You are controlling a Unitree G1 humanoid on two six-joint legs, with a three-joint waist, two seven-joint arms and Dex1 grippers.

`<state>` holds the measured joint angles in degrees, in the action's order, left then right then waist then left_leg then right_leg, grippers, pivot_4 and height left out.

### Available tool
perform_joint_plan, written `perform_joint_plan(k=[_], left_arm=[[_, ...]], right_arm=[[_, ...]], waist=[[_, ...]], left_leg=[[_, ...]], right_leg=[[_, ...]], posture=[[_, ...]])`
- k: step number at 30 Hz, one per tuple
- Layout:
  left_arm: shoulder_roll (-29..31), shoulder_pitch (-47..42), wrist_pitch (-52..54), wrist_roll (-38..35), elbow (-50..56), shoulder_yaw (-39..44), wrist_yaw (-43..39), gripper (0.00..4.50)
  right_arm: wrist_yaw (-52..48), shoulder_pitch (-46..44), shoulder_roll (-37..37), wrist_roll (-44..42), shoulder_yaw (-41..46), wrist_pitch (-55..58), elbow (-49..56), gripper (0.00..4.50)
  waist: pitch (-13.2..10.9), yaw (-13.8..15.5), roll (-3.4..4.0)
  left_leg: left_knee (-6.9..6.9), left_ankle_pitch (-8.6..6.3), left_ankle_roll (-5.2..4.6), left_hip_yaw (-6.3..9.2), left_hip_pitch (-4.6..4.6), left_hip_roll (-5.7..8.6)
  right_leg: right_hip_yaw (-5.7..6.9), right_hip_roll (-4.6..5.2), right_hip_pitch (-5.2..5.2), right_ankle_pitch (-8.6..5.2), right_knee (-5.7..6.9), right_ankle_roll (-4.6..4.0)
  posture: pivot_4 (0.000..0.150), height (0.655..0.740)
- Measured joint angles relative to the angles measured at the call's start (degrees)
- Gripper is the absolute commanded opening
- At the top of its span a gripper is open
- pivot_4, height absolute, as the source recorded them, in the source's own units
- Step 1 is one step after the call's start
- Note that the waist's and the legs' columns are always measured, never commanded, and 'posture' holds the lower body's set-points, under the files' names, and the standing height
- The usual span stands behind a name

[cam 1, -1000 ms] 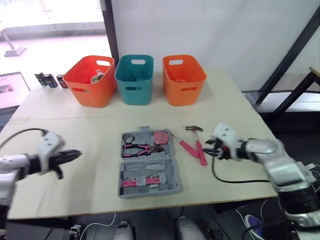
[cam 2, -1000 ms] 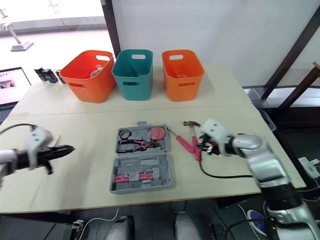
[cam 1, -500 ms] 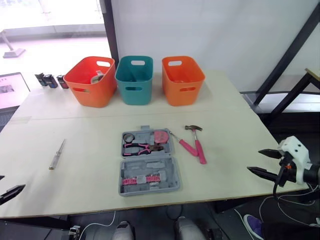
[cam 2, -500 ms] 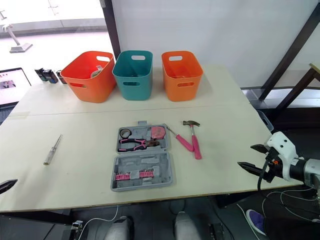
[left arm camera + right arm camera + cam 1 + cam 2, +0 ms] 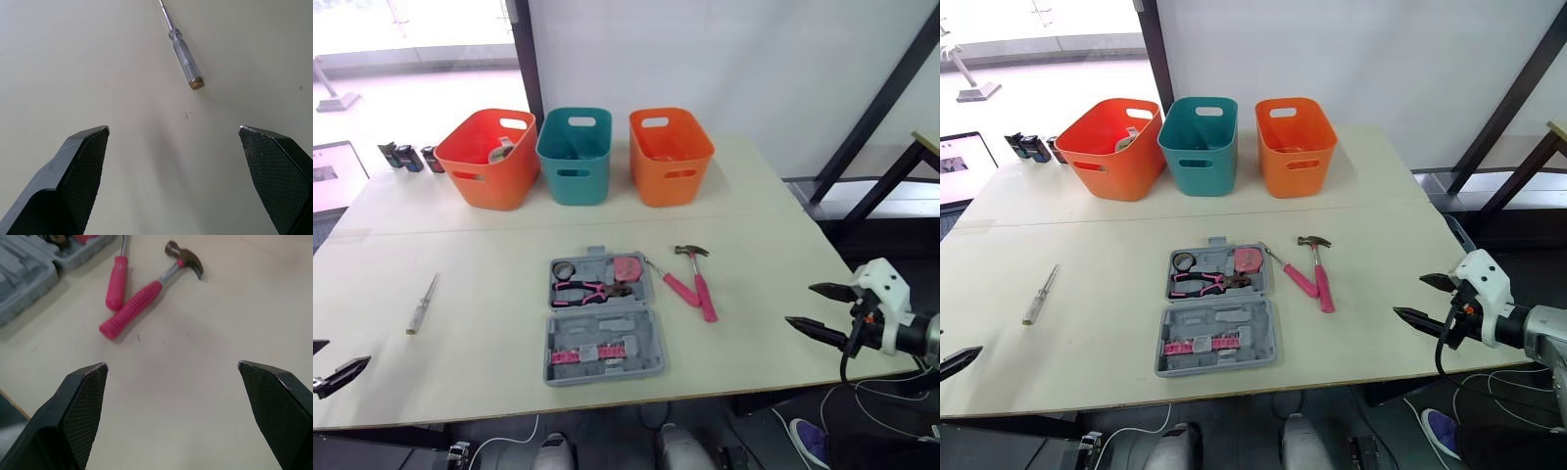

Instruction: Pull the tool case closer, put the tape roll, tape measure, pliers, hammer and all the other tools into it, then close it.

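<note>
Lying open on the tabletop [image 5: 489, 294], the tool case [image 5: 604, 318] has the hammer [image 5: 701, 278] just right of it (pliers [image 5: 592, 289] already inside); left pincer [image 5: 172, 128] and right pincer [image 5: 800, 305] both gape wide, holding nothing.

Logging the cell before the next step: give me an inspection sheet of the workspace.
Surface: pale table.
Job's things: tool case open, holding tape roll, pliers, tape measure; hammer and pink screwdriver right of it; clear screwdriver far left.
Clutter: red bin, teal bin, orange bin at back; small dark items beside them.
Grippers: left gripper open, empty; right gripper open, empty.
Cables: black cable by the right gripper.
Surroundings: white wall, black frame at right.
</note>
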<state>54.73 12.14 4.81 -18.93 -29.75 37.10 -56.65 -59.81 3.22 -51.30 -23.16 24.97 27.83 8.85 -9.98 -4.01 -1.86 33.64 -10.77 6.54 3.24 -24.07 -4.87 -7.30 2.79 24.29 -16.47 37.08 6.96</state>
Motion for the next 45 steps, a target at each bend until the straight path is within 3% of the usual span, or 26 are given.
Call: perform_joint_plan(k=[3,10,14,19,28,31,38,45], left_arm=[[-2.4,-3.4,3.0,0.1,3.1,-0.6,5.1,4.44],[-9.2,-14.2,25.3,-5.1,15.2,-5.6,17.2,4.44],[-9.3,-22.2,30.9,-4.2,11.2,-8.9,21.8,4.44],[-9.4,-31.3,30.4,0.6,0.7,-17.2,22.6,4.44],[-10.2,-43.4,24.6,7.3,-16.9,-24.5,22.8,4.44],[-10.1,-44.7,23.8,8.1,-19.4,-24.6,22.4,3.57],[-10.0,-44.8,23.8,8.7,-20.1,-24.5,22.4,0.04],[-10.1,-43.5,24.3,9.1,-17.5,-24.5,22.5,0.04]], right_arm=[[1.4,-1.8,1.0,-2.6,-0.1,2.7,2.2,4.5],[5.5,-7.5,1.6,-8.4,-4.8,9.6,12.3,4.5],[7.6,-12.0,3.8,-12.4,-9.5,13.4,17.8,4.5],[8.9,-20.0,8.5,-17.5,-17.4,16.3,22.3,4.5],[11.1,-22.8,10.0,-15.8,-24.9,16.2,22.0,4.5],[11.6,-22.8,10.0,-15.3,-25.2,16.1,21.9,4.5],[12.6,-22.7,10.0,-14.6,-25.2,16.0,21.9,4.5],[13.1,-22.7,10.0,-13.6,-25.4,15.5,21.0,4.5]], waist=[[0.0,0.1,0.0],[0.0,0.2,-0.11],[0.0,-0.1,-0.1],[0.0,0.1,-0.12],[0.0,1.4,-0.11],[0.0,1.5,-0.07],[0.0,1.7,-0.05],[0.0,1.6,-0.03]], left_leg=[[0.18,0.0,0.0,0.02,-0.02,0.0],[0.35,0.02,-0.01,0.2,-0.05,0.01],[0.3,0.02,-0.03,0.23,-0.05,0.0],[0.35,0.03,-0.03,0.26,-0.09,0.01],[0.37,0.04,-0.04,0.32,-0.28,0.01],[0.38,0.04,-0.03,0.31,-0.26,0.01],[0.4,0.05,-0.03,0.31,-0.26,0.02],[0.4,0.05,-0.03,0.31,-0.22,0.02]], right_leg=[[0.0,0.0,-0.12,0.01,0.04,0.0],[0.0,-0.13,-0.33,0.03,0.07,0.06],[0.0,-0.18,-0.27,0.06,0.14,0.17],[0.01,-0.19,-0.29,0.09,0.15,0.23],[0.06,-0.23,-0.13,0.16,0.24,0.44],[0.06,-0.22,-0.14,0.14,0.25,0.39],[0.06,-0.21,-0.2,0.17,0.26,0.45],[0.06,-0.21,-0.23,0.16,0.26,0.44]], posture=[[0.15,0.74],[0.15,0.74],[0.15,0.74],[0.15,0.74],[0.15,0.74],[0.15,0.74],[0.15,0.74],[0.15,0.74]])
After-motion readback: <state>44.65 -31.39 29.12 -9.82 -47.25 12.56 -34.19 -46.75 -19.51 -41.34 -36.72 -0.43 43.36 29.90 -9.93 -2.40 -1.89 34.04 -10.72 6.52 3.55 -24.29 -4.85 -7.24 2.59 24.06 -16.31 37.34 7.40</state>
